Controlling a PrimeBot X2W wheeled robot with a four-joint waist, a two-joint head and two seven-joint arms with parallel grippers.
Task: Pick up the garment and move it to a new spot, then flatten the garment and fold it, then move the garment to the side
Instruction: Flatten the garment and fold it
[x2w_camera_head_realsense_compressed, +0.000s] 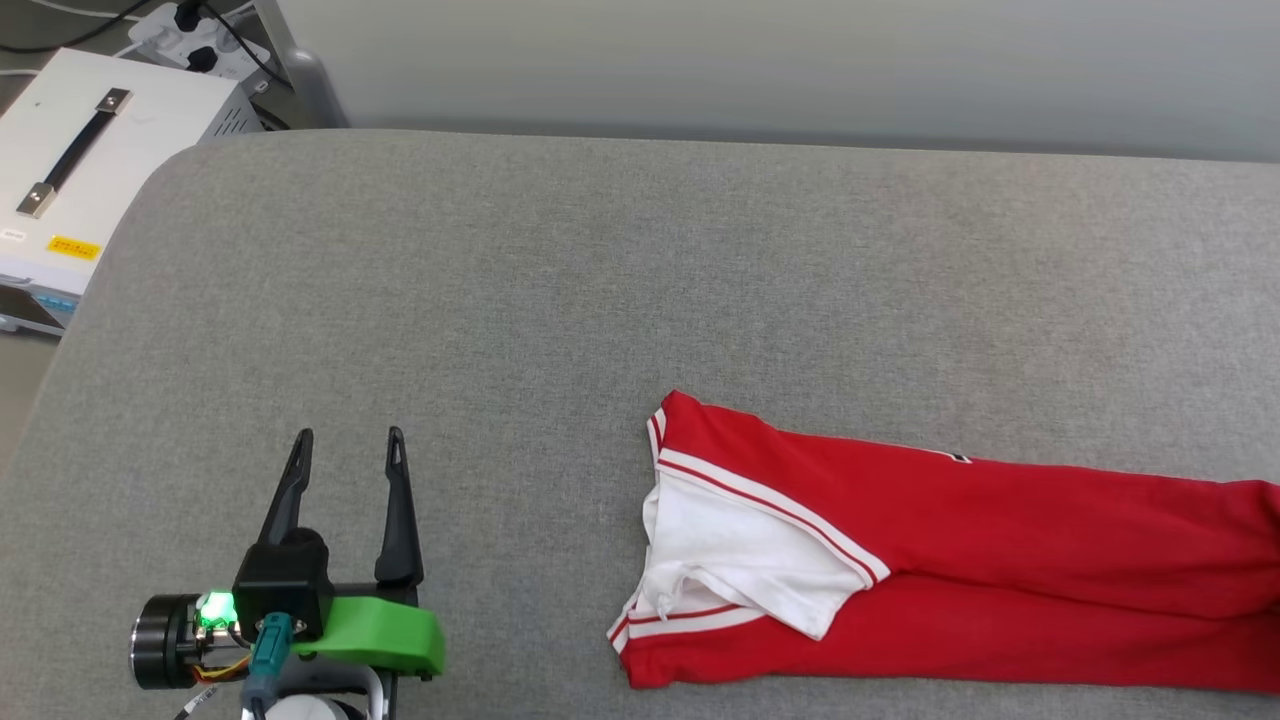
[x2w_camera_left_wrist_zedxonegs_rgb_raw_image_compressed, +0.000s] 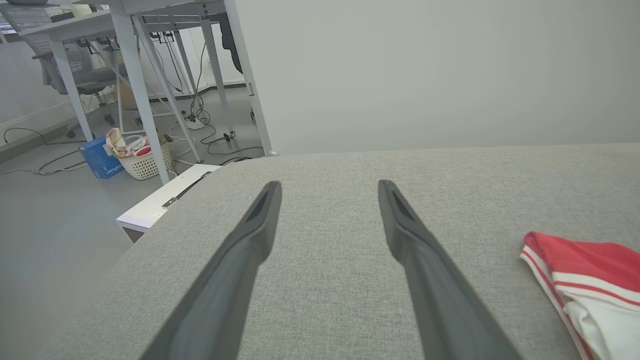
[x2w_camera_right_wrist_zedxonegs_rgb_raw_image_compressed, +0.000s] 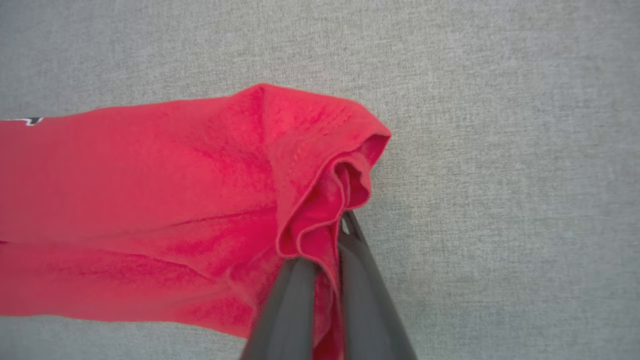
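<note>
Red garment (x2w_camera_head_realsense_compressed: 1000, 540) stretched across near right of grey table (x2w_camera_head_realsense_compressed: 500, 280), white sleeve on top, right gripper (x2w_camera_right_wrist_zedxonegs_rgb_raw_image_compressed: 325, 250) fingers pinching its bunched red edge, left gripper (x2w_camera_head_realsense_compressed: 350, 436) fingers spread and empty at near left

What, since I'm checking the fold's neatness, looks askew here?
The garment is bunched into ruffles at one end, pinched in the right gripper; at the collar end, the white sleeve lies crumpled and slanted across the red body.
</note>
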